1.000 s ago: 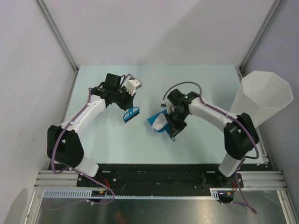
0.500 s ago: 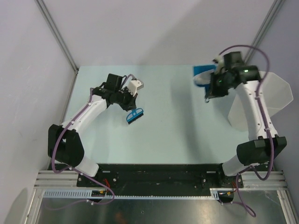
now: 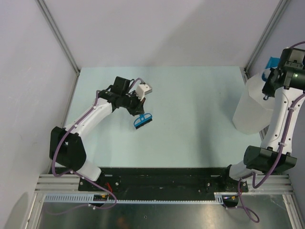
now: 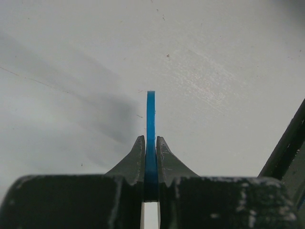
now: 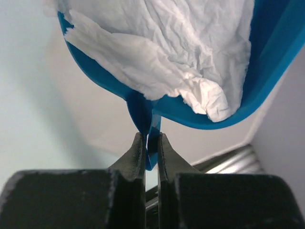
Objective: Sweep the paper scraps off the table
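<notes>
Mint-green table (image 3: 190, 124) sits between grey walls (image 3: 157, 33). Left gripper (image 4: 151, 143) is pressed tight on a thin blue brush (image 3: 142, 120), held over the table's left-middle. Right gripper (image 5: 151, 140) pinches the handle tab of a blue dustpan (image 5: 267, 47), high above the white bin (image 3: 252, 109) at the table's right edge. Paper scraps (image 5: 181, 47) lie crumpled inside the dustpan.

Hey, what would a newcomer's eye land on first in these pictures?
A blue plastic dustpan heaped with crumpled white paper scraps, its handle pinched in the right gripper, is held high by the tall white faceted bin at the right edge of the pale mint-green table. Next comes the small blue brush, clamped in the left gripper left of the table's middle.
</notes>
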Available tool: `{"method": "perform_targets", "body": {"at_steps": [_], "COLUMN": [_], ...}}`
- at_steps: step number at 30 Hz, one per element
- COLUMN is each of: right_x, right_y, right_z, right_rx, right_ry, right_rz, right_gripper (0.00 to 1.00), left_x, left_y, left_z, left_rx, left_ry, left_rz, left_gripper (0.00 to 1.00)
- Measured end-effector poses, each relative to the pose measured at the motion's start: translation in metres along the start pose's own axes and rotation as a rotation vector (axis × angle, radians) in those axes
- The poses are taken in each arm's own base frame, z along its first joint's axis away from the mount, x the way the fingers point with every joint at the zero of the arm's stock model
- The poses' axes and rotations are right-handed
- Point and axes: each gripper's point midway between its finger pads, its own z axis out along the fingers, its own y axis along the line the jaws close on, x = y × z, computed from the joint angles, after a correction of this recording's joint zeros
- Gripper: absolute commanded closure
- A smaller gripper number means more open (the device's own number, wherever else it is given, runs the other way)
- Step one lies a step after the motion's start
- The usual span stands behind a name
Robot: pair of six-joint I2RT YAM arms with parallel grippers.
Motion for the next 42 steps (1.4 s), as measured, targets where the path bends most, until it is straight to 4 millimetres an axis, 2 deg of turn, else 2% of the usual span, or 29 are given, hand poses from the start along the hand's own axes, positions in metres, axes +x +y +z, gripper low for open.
{"method": "perform_targets", "body": {"at_steps": [5,8,14,17,20,24,29,37,40,42], "right_x": [0.002,0.008,0.024,0.022,0.012,-0.002,-0.007,-0.02,-0.026,-0.033], "right_y": [-0.048,-0.064,-0.062,-0.062,-0.062,-0.066,-0.069,-0.082,-0.074,-0.06], "right_z": [-0.008,-0.015,-0.015,-0.015,-0.022,-0.036,-0.045,-0.059,-0.065,-0.07], "right_rx": [0.289,0.429,0.569,0.631,0.685,0.738,0.759,0.81,0.793,0.718], "right_ry": [-0.012,-0.01,0.027,0.032,0.014,-0.01,-0.018,-0.067,-0.146,-0.232], "right_rz": [-0.097,-0.238,-0.667,-0.823,-0.927,-0.986,-1.051,-1.011,-0.96,-0.895], "right_gripper": [1.0,1.0,1.0,1.0,1.0,1.0,1.0,1.0,1.0,1.0], "left_x": [-0.001,-0.001,-0.003,-0.003,-0.003,-0.003,-0.003,-0.003,-0.003,-0.002], "left_y": [-0.001,-0.001,-0.004,-0.004,-0.004,-0.004,-0.004,-0.004,-0.004,-0.002], "left_z": [0.0,0.0,0.001,0.001,0.001,0.001,0.001,0.001,0.001,0.0], "left_rx": [0.005,0.006,0.023,0.023,0.024,0.024,0.024,0.024,0.023,0.021], "left_ry": [-0.006,-0.006,-0.013,-0.013,-0.013,-0.014,-0.014,-0.014,-0.014,-0.014], "left_rz": [0.002,0.002,0.003,0.003,0.003,0.004,0.005,0.006,0.005,0.001], "left_gripper": [1.0,1.0,1.0,1.0,1.0,1.0,1.0,1.0,1.0,1.0]}}
